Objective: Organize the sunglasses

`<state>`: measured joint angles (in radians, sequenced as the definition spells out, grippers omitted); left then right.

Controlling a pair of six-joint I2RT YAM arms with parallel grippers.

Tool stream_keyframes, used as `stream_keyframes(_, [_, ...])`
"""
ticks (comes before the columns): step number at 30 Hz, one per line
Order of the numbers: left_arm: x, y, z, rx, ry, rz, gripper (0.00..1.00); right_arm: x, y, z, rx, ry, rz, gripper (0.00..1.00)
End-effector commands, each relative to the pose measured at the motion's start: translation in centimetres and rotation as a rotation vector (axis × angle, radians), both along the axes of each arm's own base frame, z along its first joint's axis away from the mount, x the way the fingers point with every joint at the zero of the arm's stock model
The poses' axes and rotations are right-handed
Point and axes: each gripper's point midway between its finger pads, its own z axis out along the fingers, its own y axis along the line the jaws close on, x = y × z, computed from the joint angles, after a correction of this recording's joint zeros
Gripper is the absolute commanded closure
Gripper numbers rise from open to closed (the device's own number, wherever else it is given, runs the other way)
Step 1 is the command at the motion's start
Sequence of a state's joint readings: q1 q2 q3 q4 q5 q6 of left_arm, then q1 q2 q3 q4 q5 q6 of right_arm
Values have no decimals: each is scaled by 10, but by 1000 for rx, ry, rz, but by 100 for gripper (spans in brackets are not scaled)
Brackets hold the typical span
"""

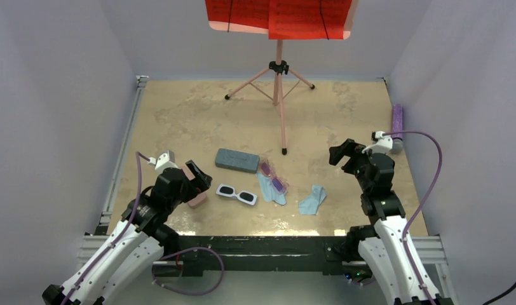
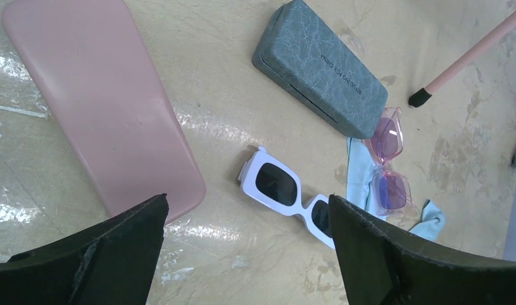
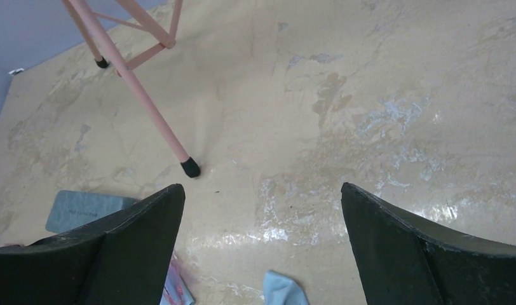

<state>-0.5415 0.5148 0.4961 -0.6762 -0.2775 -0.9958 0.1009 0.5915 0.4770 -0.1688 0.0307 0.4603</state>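
The tan, mottled counter [image 1: 179, 121] fills the space between pale walls. A pink tripod stand [image 1: 279, 82] stands at its far middle and carries a red board [image 1: 278, 16] at the top. One of the stand's black-tipped feet reaches toward the middle of the counter.

The left arm [image 1: 115, 248] leans in from the near left and the right arm [image 1: 389, 235] from the near right. The left claw [image 2: 247, 202] is spread wide and holds nothing. It hangs above the near end of the pink case [image 2: 103, 101] and the white sunglasses [image 2: 278, 184]. The right claw [image 3: 262, 190] is also spread wide and empty, and it hangs over bare counter on the right side.

A purple microphone [image 1: 397, 121] lies at the far right edge. The pink case lies flat at near left. The grey-blue case [image 2: 319, 70] lies closed near the centre, beyond the white sunglasses and apart from them.

The white sunglasses, chunky with dark lenses, lie on bare counter between the pink case and a light blue cloth [image 1: 271, 190]. The pink-purple sunglasses [image 2: 390, 165] lie partly on that cloth, with one lens right at the end of the grey-blue case. A second light blue cloth [image 1: 312, 200] lies crumpled just to the right, apart from both pairs.
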Motion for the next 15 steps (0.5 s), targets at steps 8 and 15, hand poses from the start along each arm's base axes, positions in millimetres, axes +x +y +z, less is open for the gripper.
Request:
stream_keyframes(8, [4,4,1,-11,-8,45,0,-4,23,25,56,-191,130,1])
stream_keyframes(15, [0,11,-5,7,49,99,0,-15,80,30,25,-238,509,2])
